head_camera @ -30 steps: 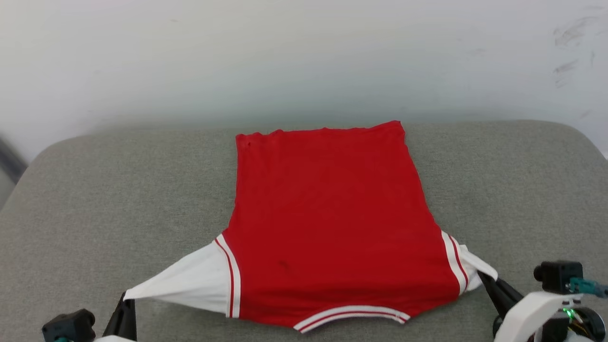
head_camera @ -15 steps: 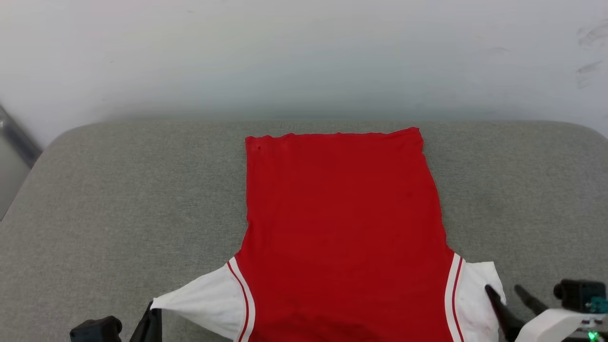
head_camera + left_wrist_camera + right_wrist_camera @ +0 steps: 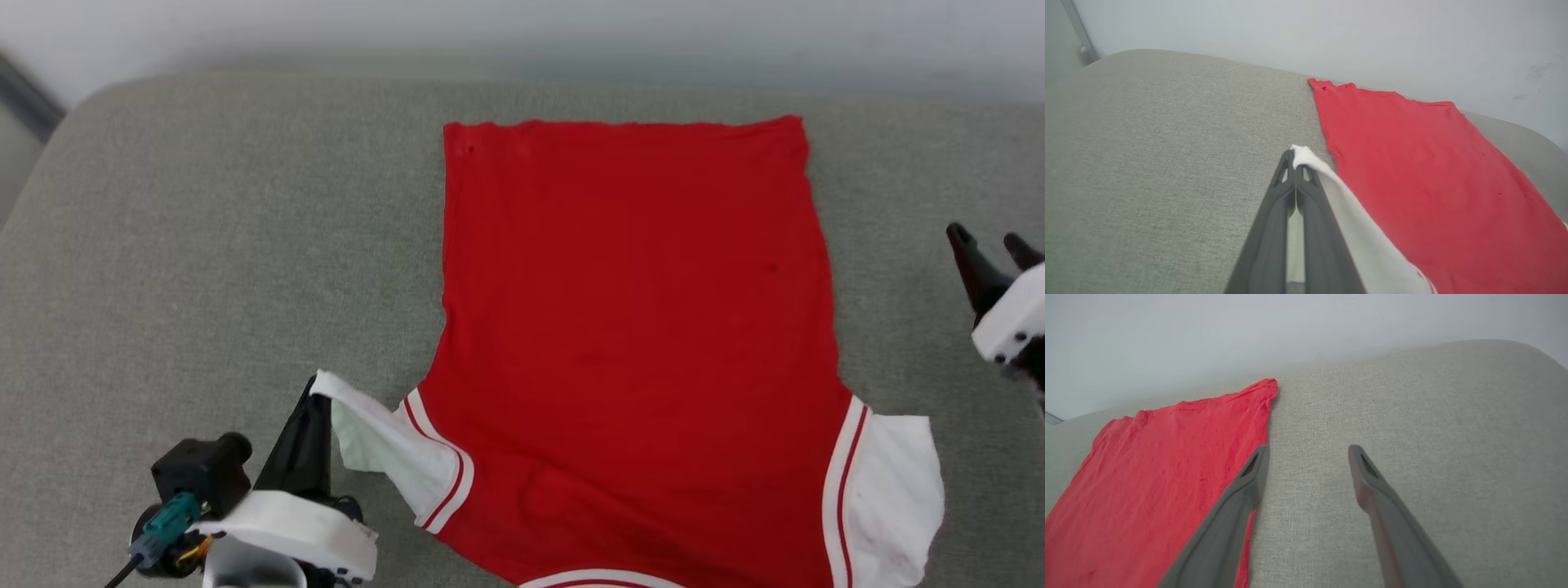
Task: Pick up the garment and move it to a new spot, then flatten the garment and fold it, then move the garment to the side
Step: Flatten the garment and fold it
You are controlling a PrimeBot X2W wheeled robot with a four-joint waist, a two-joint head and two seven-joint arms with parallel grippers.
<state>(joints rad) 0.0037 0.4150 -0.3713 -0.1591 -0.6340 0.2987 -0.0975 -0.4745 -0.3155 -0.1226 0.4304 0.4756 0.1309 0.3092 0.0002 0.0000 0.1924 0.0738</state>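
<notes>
Lying flat on the grey woven cushion [image 3: 204, 245], hem toward its far edge: garment [image 3: 637, 327], soft red fabric, white sleeves; left hand [image 3: 314, 390] clamped on a sleeve tip near the front edge; right hand [image 3: 989, 242] spread open, empty, by the right edge.

The garment [image 3: 637, 327] lies spread flat on the cushion [image 3: 204, 245], its hem toward the wall [image 3: 490, 33] behind and its neck end nearest the robot. Its left sleeve [image 3: 384, 449] rises off the cushion, the tip pinched between the pressed-together fingers of the left gripper [image 3: 314, 385], just left of the garment's body. Its right sleeve [image 3: 894, 490] rests on the cushion. The right gripper [image 3: 986, 238] hovers right of the garment, apart from it, over bare cushion, fingers spread.
</notes>
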